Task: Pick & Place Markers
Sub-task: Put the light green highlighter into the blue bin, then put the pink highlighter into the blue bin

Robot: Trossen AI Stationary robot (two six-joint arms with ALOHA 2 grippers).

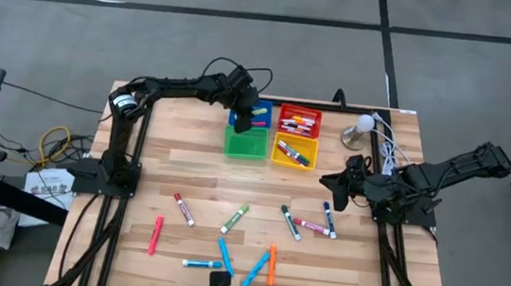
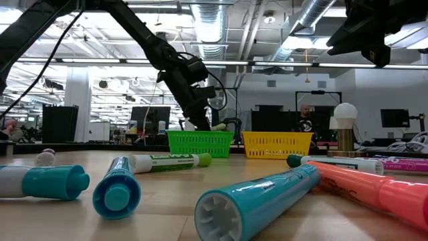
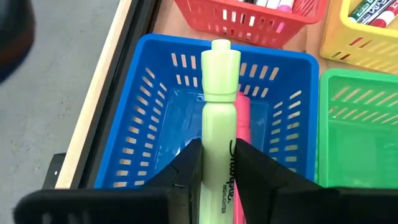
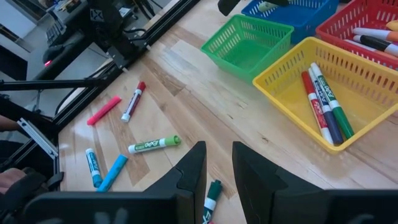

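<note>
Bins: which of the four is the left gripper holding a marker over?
The blue bin: the left gripper holds a yellow-green highlighter above it; a pink marker lies inside.

light: bright overhead ceiling strips | shadows: soft | low-view foreground markers (image 2: 267, 201): blurred

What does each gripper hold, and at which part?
Left gripper holds the yellow-green highlighter around its barrel, above the blue bin. Right gripper holds nothing.
</note>
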